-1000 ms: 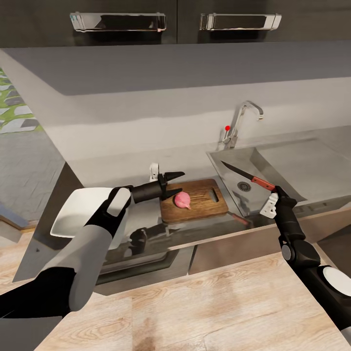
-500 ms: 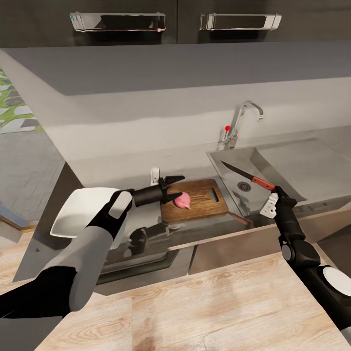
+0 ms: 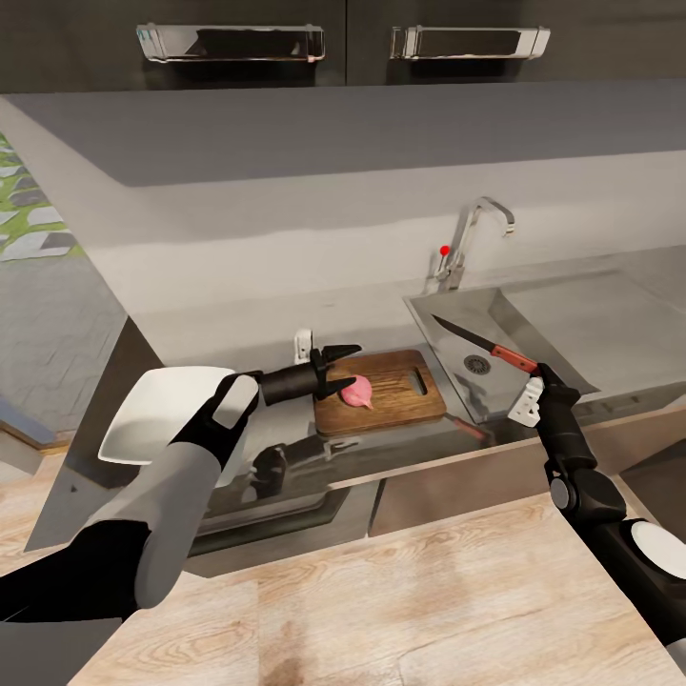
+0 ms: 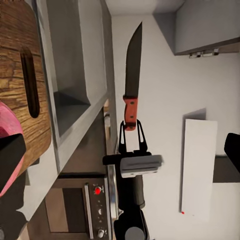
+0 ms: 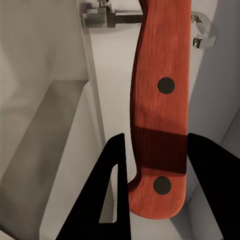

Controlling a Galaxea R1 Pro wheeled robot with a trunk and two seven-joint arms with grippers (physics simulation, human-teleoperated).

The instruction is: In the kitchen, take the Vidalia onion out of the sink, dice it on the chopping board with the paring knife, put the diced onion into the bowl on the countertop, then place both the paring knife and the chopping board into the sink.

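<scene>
Vidalia onion (image 3: 357,391): pink bulb resting on the chopping board (image 3: 400,400), toward the board's left half. In the left wrist view the onion (image 4: 9,132) shows as a pink curve against the board (image 4: 20,75), beside the slot-shaped handle hole.

Left gripper (image 3: 338,369): at the onion, fingers spread, one dark finger above the bulb and one against its left side. Not closed on it; contact cannot be told for certain.

Chopping board: lies flat on the countertop (image 3: 229,329), just left of the sink (image 3: 495,319), handle hole toward the sink.

Paring knife (image 3: 481,344): held above the sink basin, dark blade pointing up and left, red-orange handle in the right gripper (image 3: 535,373). In the right wrist view both fingers pinch the handle (image 5: 160,115) near its butt end, two rivets visible. The left wrist view shows the knife (image 4: 131,80) standing out of that gripper (image 4: 131,131).

Bowl (image 3: 157,410): white, on the countertop at far left, partly covered by the left arm.

Tap (image 3: 472,238) with red knob stands behind the sink.
</scene>
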